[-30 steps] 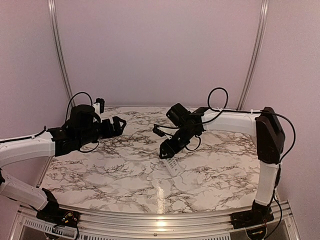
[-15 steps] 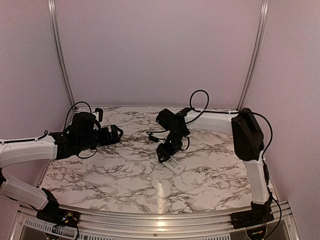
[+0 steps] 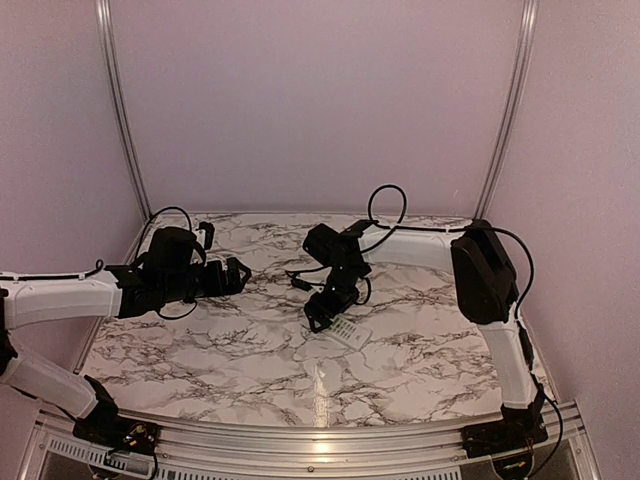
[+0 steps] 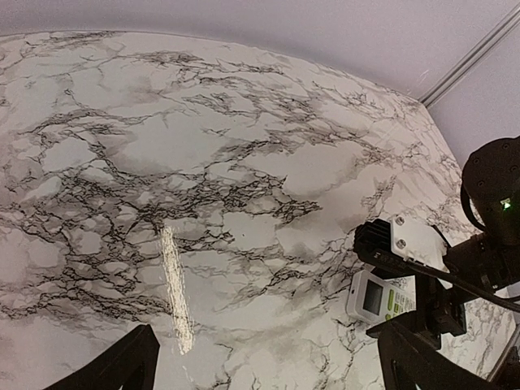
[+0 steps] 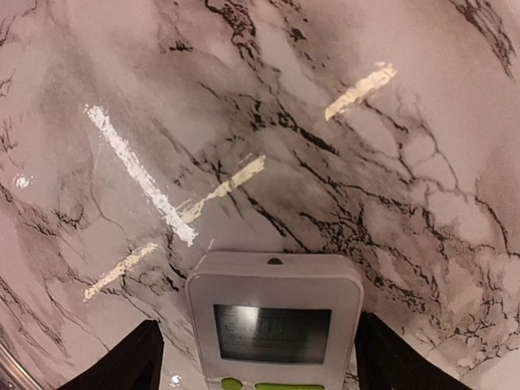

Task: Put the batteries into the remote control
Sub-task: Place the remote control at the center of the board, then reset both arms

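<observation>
The white remote control (image 5: 275,321) lies face up on the marble table, its grey display and green buttons showing. My right gripper (image 5: 264,361) is open and straddles its display end, one finger (image 5: 138,357) on each side, with a small gap to the left. In the top view the right gripper (image 3: 319,312) sits low at the remote's (image 3: 349,331) far-left end. My left gripper (image 3: 238,274) is open and empty, hovering left of centre; in its wrist view (image 4: 268,370) the remote (image 4: 380,297) lies ahead to the right. The batteries are not in view.
The marble table (image 3: 200,340) is bounded by pale walls and aluminium posts at the back corners. A black cable loops above the right arm's wrist (image 3: 385,205). The right arm's forearm (image 3: 420,245) stretches across the back right of the table.
My right arm has swung left and lowered, its gripper opening wider around the remote's end. My left gripper has dropped slightly. The remote has been lowered onto the table and turned a little.
</observation>
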Tool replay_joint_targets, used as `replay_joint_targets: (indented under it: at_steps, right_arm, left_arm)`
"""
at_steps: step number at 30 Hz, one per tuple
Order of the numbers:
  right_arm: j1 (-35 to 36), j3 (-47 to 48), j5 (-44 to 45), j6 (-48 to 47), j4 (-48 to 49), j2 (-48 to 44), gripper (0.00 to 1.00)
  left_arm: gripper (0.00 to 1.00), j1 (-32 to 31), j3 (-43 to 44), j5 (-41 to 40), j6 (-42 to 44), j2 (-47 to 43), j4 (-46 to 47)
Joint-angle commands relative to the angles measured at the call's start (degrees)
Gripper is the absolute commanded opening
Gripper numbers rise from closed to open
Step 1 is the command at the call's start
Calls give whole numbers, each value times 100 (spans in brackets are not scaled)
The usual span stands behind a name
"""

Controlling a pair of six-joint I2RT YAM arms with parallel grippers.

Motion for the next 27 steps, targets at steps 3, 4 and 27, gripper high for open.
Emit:
replay_joint_targets:
  at_steps: [3, 4, 27]
  right_arm:
    - [59, 73, -68, -21, 197, -37, 84]
    - [50, 60, -117, -21, 255, -100, 85]
    - [-2582, -4377, -2087, 1715, 5134, -4403, 99]
  left_arm:
    - [99, 68, 241, 287, 218, 211, 63]
    - [99, 76, 304, 295, 235, 247, 21]
    - [99, 622, 3070, 870, 833, 1629, -1382]
